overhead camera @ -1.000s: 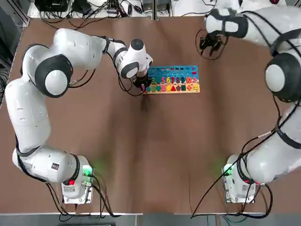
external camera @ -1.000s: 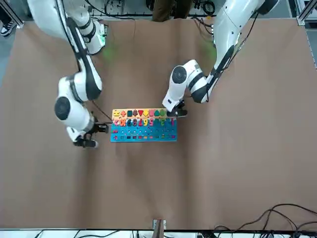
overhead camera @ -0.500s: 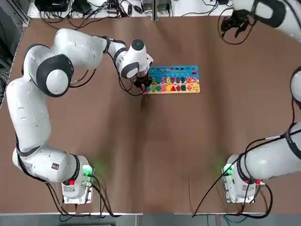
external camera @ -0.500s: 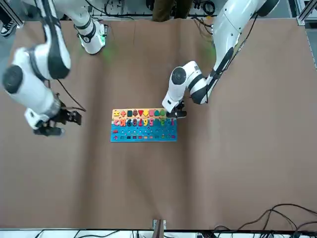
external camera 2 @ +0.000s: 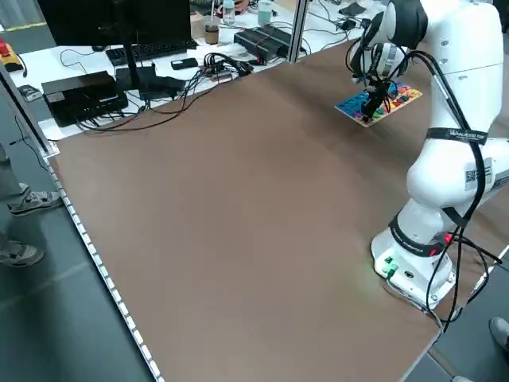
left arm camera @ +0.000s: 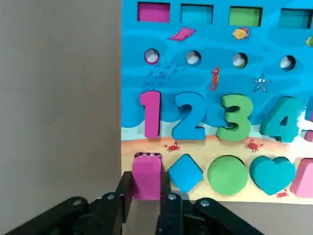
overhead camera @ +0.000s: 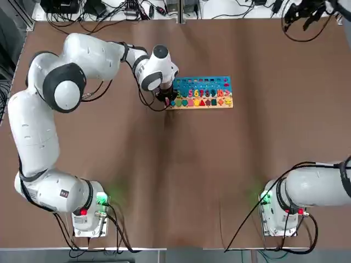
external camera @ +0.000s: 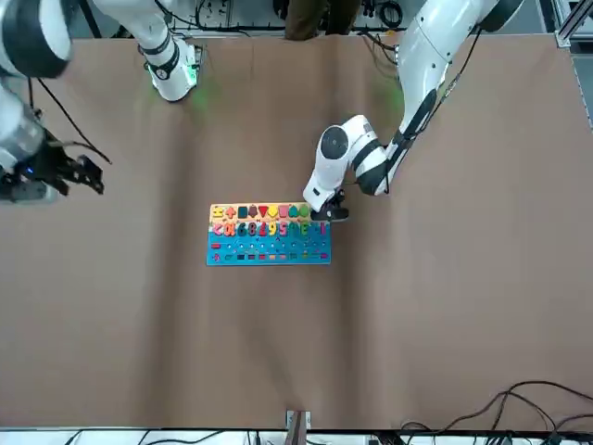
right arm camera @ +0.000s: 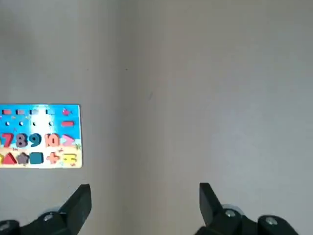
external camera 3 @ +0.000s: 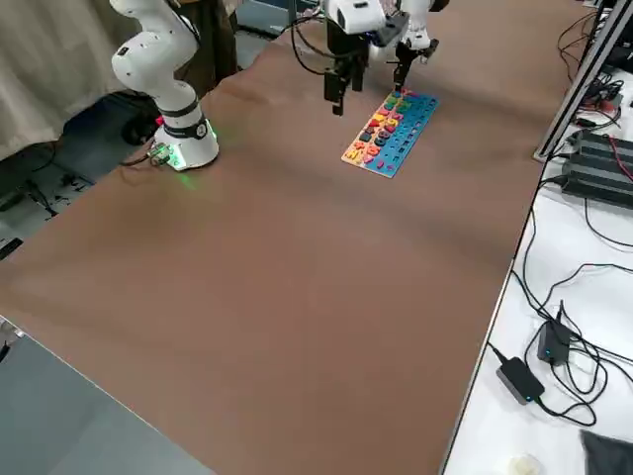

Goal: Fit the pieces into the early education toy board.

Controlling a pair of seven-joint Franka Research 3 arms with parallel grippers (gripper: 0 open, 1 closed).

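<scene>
nearest the bases nothing but bare brown counter (overhead camera: 181,181). mid-counter, the left gripper (left arm camera: 145,198) is clamped on a pink rectangular piece (left arm camera: 146,170) and hasn't budged over the last sec; same spot at the board's end nearest the left arm. the piece sits at the tan strip's first slot, right under the pink 1 (left arm camera: 150,113) and just beside the blue diamond (left arm camera: 185,172); looks seated or nearly so, can't tell if fully flush. the board (overhead camera: 202,92) lies flat approx centre-far on the counter, numbers and shapes mostly filled as far as visible. what changed: the right gripper (right arm camera: 143,205), a sec ago hovering near the board's other end, has swung up and away to the far right corner of the counter (overhead camera: 305,12), and its fingers have spread wide w/ nothing between them. the board now shows small and well apart in its wrist view (right arm camera: 40,136). reads like the right arm is done w/ its share and is clearing out, leaving the left to release this piece, prob the closing step.
</scene>
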